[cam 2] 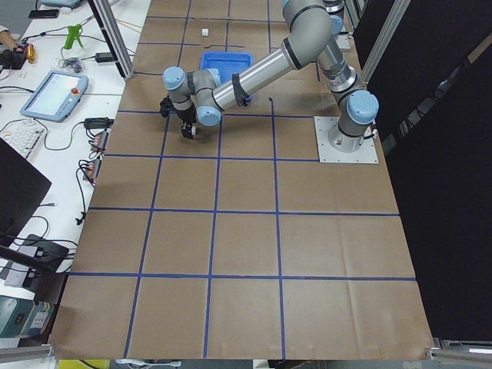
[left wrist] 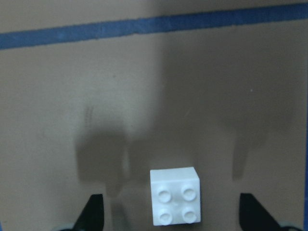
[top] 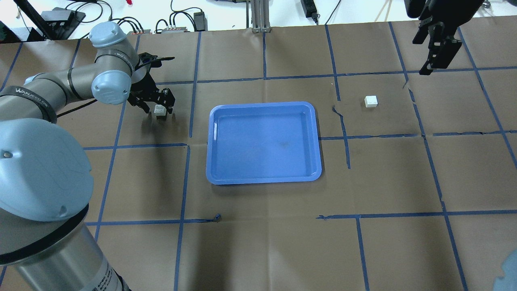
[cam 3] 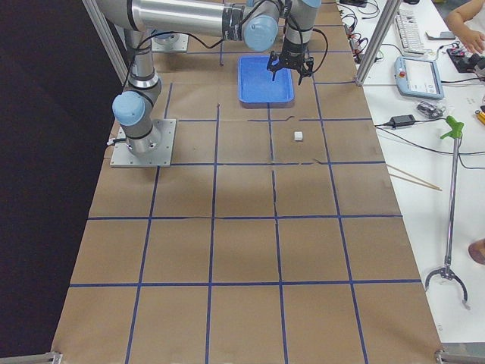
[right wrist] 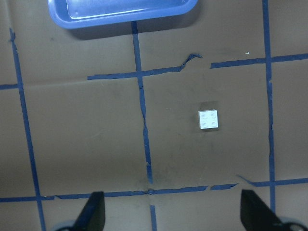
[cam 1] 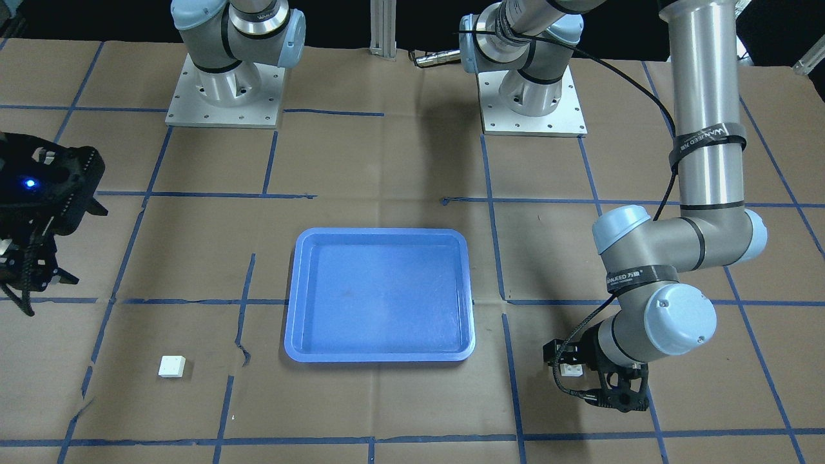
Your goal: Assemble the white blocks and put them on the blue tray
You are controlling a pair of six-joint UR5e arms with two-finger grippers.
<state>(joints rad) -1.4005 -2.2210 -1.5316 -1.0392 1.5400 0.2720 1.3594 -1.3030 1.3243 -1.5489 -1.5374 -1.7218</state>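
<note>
One white block [top: 160,109] sits on the paper left of the blue tray [top: 264,179]. My left gripper [top: 161,113] is low over it and open. In the left wrist view the block [left wrist: 174,192] lies studs up between the spread fingertips [left wrist: 95,211], touching neither. The second white block [top: 370,101] lies alone to the right of the tray, and also shows in the right wrist view [right wrist: 208,120]. My right gripper [top: 438,54] is open and empty, high above the table beyond that block. The tray holds nothing.
Brown paper with blue tape lines [top: 343,133] covers the table. Both arm bases [cam 1: 225,96] stand at the robot's edge. Torn tape lines [right wrist: 192,57] run near the second block. Cables and devices lie beyond the far edge [top: 181,24].
</note>
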